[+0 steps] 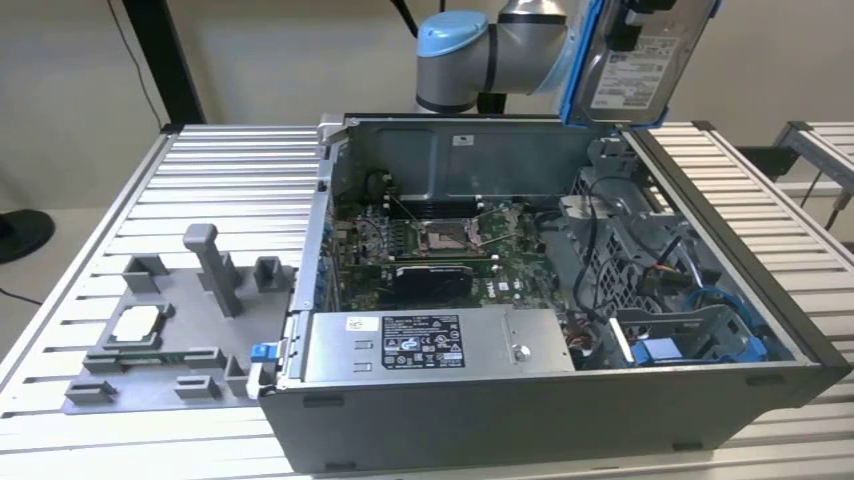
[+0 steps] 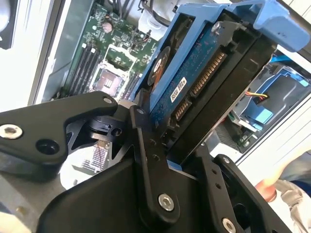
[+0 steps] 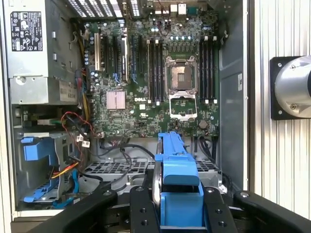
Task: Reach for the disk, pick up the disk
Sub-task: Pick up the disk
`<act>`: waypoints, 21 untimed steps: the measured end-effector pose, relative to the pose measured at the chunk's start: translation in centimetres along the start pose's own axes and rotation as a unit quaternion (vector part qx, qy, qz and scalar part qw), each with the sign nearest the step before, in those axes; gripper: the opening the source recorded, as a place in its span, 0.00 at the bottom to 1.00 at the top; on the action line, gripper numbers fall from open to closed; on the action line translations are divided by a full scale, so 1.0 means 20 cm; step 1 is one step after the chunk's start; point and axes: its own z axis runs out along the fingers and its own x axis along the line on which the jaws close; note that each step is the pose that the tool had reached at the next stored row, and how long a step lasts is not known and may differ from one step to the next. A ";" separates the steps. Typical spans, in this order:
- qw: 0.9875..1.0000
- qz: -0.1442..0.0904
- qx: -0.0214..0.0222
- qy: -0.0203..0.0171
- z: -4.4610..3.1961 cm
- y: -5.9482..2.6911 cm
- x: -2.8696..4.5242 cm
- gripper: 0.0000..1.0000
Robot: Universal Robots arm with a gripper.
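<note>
The disk (image 1: 638,62), silver-grey with a white label and a blue carrier edge, hangs upright in the air above the back right corner of the open computer case (image 1: 534,400), under the arm's wrist. In both wrist views my gripper (image 2: 179,145) (image 3: 177,201) is shut on the disk. In the second wrist view the disk (image 2: 204,77) shows its blue circuit board and connector between the black fingers (image 2: 146,165). In the first wrist view the blue carrier (image 3: 176,167) stands edge-on between the fingers (image 3: 141,208), high over the motherboard (image 3: 160,73).
Inside the case lie a power supply (image 1: 427,342), cables and a blue drive bay (image 1: 667,350). A grey fixture (image 1: 160,340) holding a small square chip sits on the table at the exterior view's left. A person's hand (image 2: 272,187) shows beside the case.
</note>
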 end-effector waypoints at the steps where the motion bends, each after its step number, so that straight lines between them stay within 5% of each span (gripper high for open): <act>1: 1.000 0.000 0.000 0.000 0.000 0.000 0.003 0.00; 21: 1.000 0.000 0.000 0.000 -0.002 -0.027 0.063 0.00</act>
